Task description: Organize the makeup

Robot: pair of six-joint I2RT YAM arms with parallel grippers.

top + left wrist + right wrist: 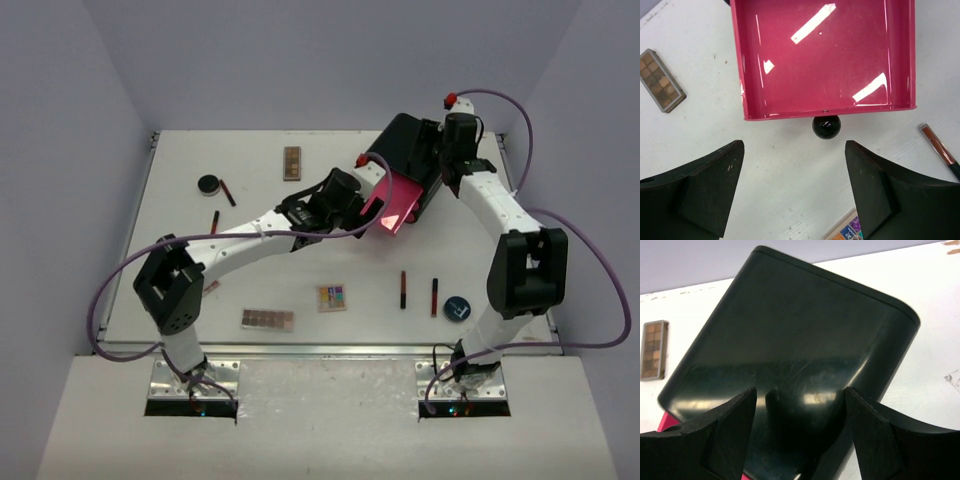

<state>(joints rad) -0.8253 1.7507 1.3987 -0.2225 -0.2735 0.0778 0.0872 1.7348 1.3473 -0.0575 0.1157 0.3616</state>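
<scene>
Makeup: brown palette [292,162], multicoloured palette [332,298], compact [209,184] and pencils [403,289], scattered flat on bench [370,325]. Probably light, rigid, slick; pinch across narrow edges. Left tool [794,147] spread wide before drawer knob [826,126]; right tool [800,392] spread over black box [790,335].

Drawer [825,65]: pink plastic, high gloss, smooth, bright reflection streaks on its floor. Knob [826,126]: glossy black ball with mirror-like highlights. Box [790,350]: dark plastic, smooth, soft sheen, faint fine scratches. Table [785,170]: white, matt, smooth, a few small specks. Left fingers [710,185]: matt black, lightly scuffed, dusty. Right fingers [875,440]: same matt black. Palette [661,80]: matt brown pans, dull grey frame. Pencil [938,146]: shiny casing. Arm shells [240,242]: smooth white plastic. Base plates [195,383]: bare metal, dull shine.
</scene>
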